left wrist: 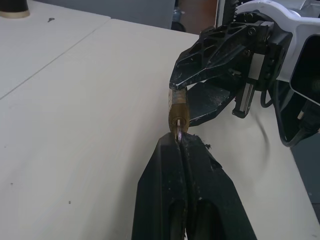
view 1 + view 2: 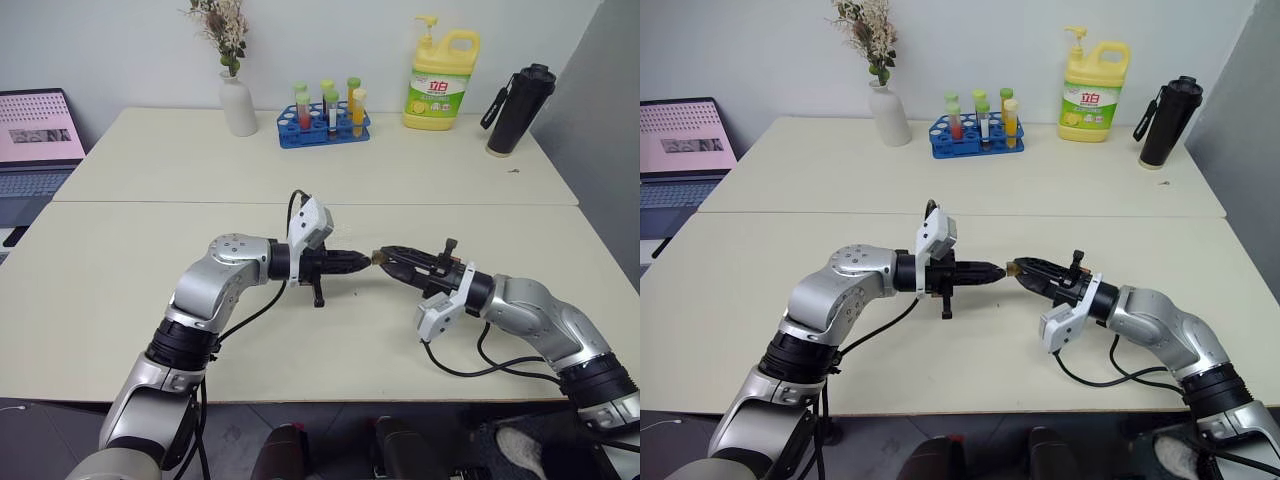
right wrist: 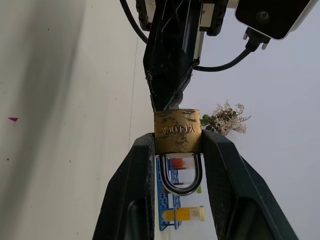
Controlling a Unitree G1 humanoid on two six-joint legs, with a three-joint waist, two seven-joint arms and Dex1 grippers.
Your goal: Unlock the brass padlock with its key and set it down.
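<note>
One sliver of key (image 1: 178, 134) between padlock (image 3: 177, 131) and left pincer (image 1: 181, 145)

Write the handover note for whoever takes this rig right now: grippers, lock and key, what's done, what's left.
Right gripper: shut on the brass padlock, fingers on the two sides of its body, held above the table; shackle looks closed.
Left gripper: shut on the key, which sits in the padlock's keyhole end.
Done: both parts picked up, key brought to the keyway and gripped.
Left: turn the key, free the shackle, set the padlock down.
</note>
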